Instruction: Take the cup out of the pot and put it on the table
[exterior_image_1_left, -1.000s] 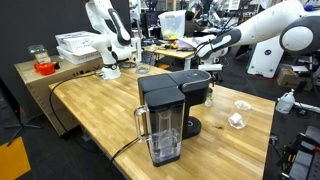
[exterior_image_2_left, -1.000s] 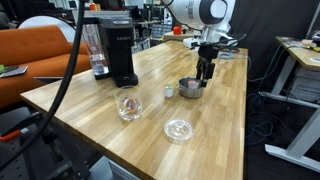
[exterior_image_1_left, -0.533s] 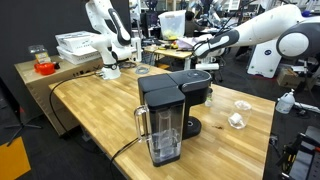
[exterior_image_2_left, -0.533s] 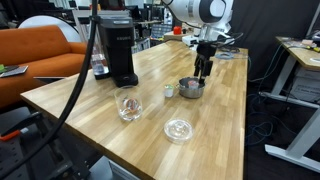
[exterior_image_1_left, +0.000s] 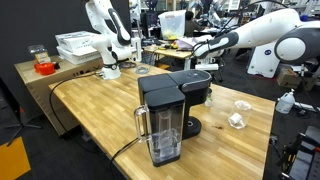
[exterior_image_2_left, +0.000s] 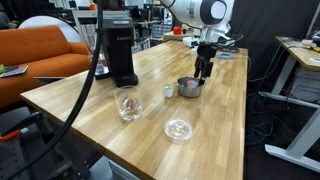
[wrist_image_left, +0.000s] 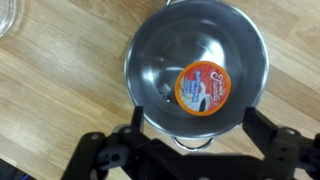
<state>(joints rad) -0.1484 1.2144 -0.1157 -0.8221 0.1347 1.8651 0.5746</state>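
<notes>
The shiny metal pot (wrist_image_left: 197, 60) stands on the wood desk (wrist_image_left: 60, 70). The cup (wrist_image_left: 203, 90) is inside it, down at the bottom, with its round orange top facing up. The cup sits a little off the middle of the pot, close to the pot wall on the side where the jaws are. In the wrist view the black jaws are open wide, one at each side of the pot. They hold nothing and do not touch the cup. In an exterior view the white arm (exterior_image_2_left: 205, 12) reaches down to just over the pot (exterior_image_2_left: 190, 88). The pot is near the long edge of the desk (exterior_image_2_left: 90, 110) that is far from the black coffee machine (exterior_image_2_left: 120, 50). A small pale thing (exterior_image_2_left: 169, 91) stands just beside the pot. A clear glass (exterior_image_2_left: 128, 106) stands nearer the middle of the desk. A round clear dish (exterior_image_2_left: 178, 129) lies closer to the front edge. In an exterior view the coffee machine (exterior_image_1_left: 170, 115) stands in front and hides the pot. There the arm (exterior_image_1_left: 260, 35) comes in over the far edge. A small white thing (exterior_image_1_left: 238, 120) lies near that edge too.
</notes>
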